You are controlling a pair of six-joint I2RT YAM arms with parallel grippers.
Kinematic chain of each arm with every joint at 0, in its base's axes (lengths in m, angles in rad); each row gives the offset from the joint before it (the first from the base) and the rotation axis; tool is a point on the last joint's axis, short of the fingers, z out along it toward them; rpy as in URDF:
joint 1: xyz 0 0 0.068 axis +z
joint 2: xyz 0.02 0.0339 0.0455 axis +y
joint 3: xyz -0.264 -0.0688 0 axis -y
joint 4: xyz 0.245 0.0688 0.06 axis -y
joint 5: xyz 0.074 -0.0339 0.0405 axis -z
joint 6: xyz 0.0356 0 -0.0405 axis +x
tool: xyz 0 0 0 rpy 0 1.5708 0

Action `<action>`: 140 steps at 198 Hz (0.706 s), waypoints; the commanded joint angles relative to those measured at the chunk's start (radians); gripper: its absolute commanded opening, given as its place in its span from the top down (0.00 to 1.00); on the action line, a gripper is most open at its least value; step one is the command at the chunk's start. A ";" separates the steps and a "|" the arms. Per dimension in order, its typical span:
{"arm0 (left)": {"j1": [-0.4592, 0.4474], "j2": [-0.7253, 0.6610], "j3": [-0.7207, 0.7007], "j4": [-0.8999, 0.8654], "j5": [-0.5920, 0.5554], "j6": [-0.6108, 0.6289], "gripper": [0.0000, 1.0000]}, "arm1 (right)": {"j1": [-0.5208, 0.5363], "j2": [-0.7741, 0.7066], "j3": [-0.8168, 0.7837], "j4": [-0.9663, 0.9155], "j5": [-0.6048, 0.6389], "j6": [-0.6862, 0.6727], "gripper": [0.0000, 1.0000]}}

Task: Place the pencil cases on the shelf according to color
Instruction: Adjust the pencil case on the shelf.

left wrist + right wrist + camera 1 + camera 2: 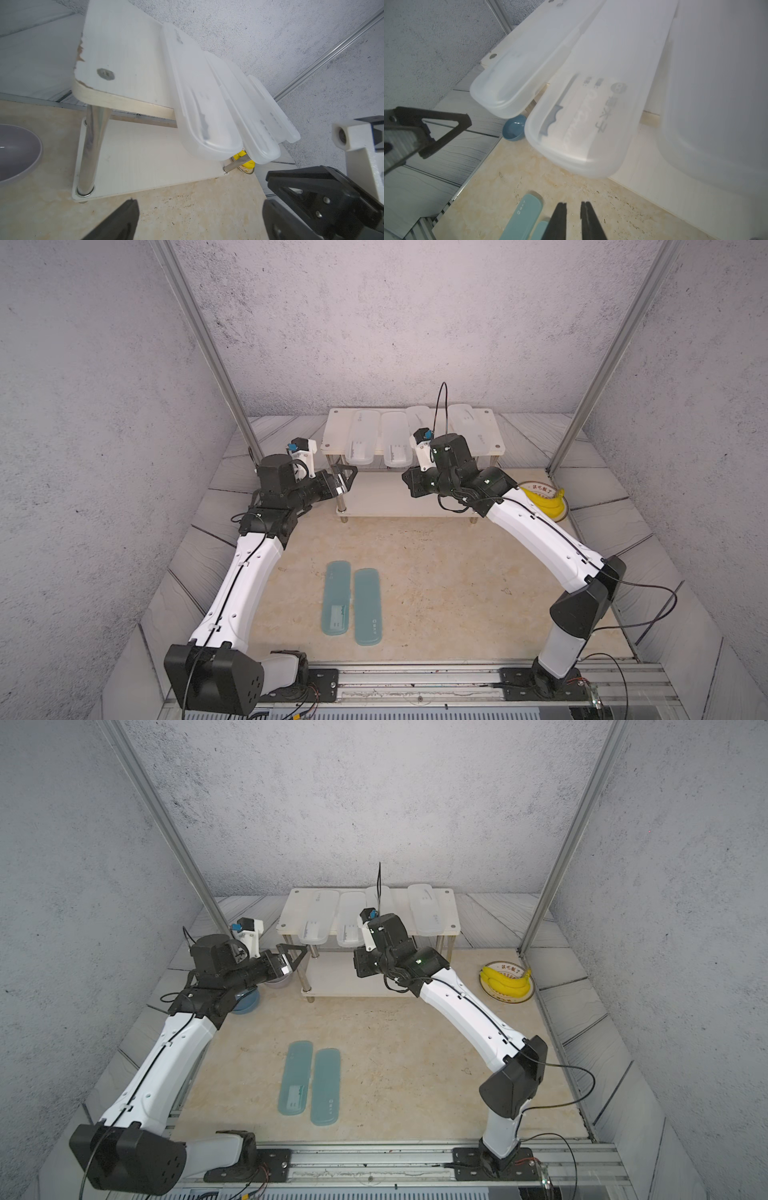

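Two teal pencil cases (338,597) (368,605) lie side by side on the table near the front; both top views show them (296,1077) (326,1085). Several frosted white pencil cases (361,435) (395,439) (469,423) lie on the top board of the shelf (336,427), their near ends overhanging its front edge. One of them is partly hidden behind my right wrist. My left gripper (347,480) (199,199) stands open and empty by the shelf's front left leg. My right gripper (408,485) (573,204) is shut on nothing, in front of the shelf and below the overhanging cases.
A plate of bananas (544,502) sits right of the shelf. A blue bowl (245,1002) and a lilac bowl (276,982) stand left of it, under my left arm. Metal frame posts rise at both back corners. The shelf's lower board (374,497) is bare.
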State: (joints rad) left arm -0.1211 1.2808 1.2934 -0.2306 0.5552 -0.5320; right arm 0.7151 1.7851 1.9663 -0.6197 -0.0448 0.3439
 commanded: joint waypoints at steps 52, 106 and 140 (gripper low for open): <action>-0.040 0.077 0.072 0.002 0.004 -0.015 0.01 | -0.039 0.084 0.136 0.064 -0.075 0.025 0.80; -0.052 0.131 0.117 0.025 -0.009 -0.027 0.01 | -0.045 0.123 0.173 0.077 -0.075 0.031 0.80; -0.055 0.164 0.141 0.033 -0.017 -0.039 0.01 | -0.046 0.119 0.189 0.080 -0.072 0.023 0.80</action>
State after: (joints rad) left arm -0.1673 1.4250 1.3987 -0.2287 0.5457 -0.5583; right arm 0.6746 1.9076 2.1197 -0.5602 -0.1066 0.3660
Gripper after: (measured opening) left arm 0.990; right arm 0.203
